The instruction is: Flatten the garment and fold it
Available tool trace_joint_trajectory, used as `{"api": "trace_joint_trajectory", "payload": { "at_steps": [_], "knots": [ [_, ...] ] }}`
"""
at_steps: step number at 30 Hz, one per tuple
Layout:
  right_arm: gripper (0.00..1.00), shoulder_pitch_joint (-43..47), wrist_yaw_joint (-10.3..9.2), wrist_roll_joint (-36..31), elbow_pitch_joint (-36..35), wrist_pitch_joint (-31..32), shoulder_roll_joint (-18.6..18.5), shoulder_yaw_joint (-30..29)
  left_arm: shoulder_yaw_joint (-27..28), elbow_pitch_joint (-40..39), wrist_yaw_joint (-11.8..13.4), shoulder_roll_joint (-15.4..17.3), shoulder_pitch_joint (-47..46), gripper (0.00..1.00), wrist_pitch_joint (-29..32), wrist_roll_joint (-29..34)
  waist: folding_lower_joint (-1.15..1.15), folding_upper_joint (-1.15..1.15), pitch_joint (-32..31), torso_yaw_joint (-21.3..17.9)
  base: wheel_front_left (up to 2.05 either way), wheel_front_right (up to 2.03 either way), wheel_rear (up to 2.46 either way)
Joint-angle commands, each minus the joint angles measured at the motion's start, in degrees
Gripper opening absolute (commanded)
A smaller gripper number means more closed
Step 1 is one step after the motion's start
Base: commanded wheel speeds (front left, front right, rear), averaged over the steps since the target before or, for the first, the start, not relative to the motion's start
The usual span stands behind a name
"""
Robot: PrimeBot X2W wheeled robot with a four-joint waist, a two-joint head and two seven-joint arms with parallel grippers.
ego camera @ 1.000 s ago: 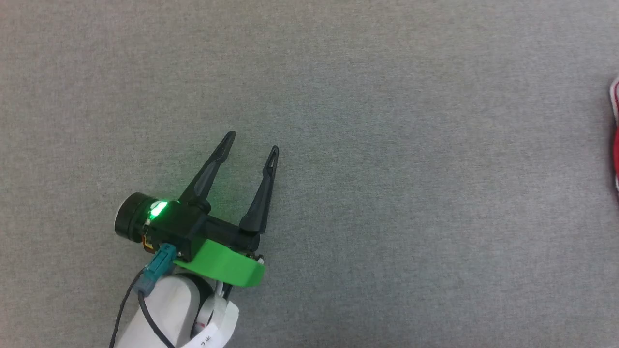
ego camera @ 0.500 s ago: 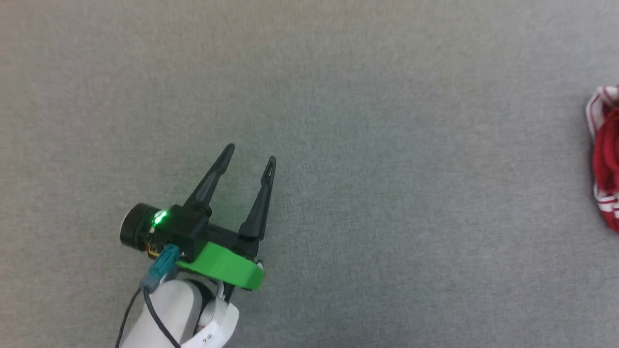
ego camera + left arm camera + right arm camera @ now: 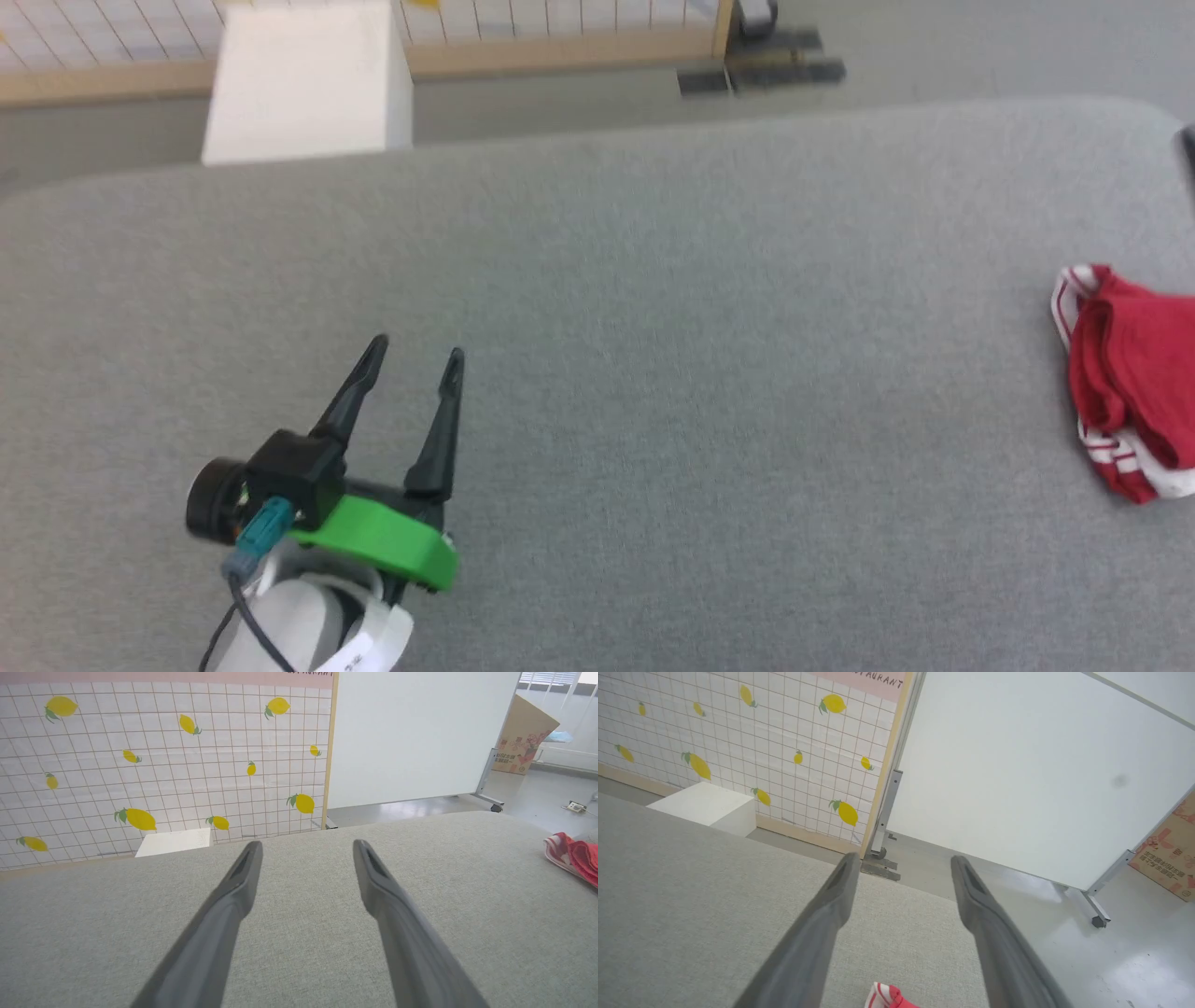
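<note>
The garment (image 3: 1125,369) lies as a crumpled red bunch with red-white striped trim on the grey table (image 3: 653,373), at the right edge of the head view. My left gripper (image 3: 416,353) hovers open over the table's left part, far from the garment, with nothing between its fingers. In the left wrist view the same gripper (image 3: 307,847) stands open and the garment (image 3: 572,856) shows far to the right. My right gripper (image 3: 904,859) is open and empty, raised above the table near its far edge, with a bit of the garment (image 3: 888,996) just below its fingers.
Beyond the table's far edge stand a white box (image 3: 308,84) on the floor, a lemon-patterned tile panel (image 3: 163,756) and a white board on wheels (image 3: 1017,774). A cardboard box (image 3: 523,737) sits further right.
The head camera has tilted up, so the table's far edge, the white box and more of the garment have come into view. My left gripper stays open over the table.
</note>
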Motion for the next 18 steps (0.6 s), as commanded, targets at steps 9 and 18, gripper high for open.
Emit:
{"api": "trace_joint_trajectory", "payload": {
  "at_steps": [9,18],
  "knots": [
    [1.00,15.58,-0.09,-2.63,-9.61,0.44,13.00,-11.94,1.20,-1.07,2.40,2.28,3.78,1.00,2.55,-0.46,0.00,0.00,-8.45,3.24,0.00,0.00,0.00],
    [1.00,30.66,-0.09,-10.47,-21.25,2.39,27.94,-21.59,1.37,-0.40,4.84,2.64,6.53,1.00,4.10,-0.15,0.00,0.00,-10.14,4.77,0.00,0.00,0.00]
  ]
}}
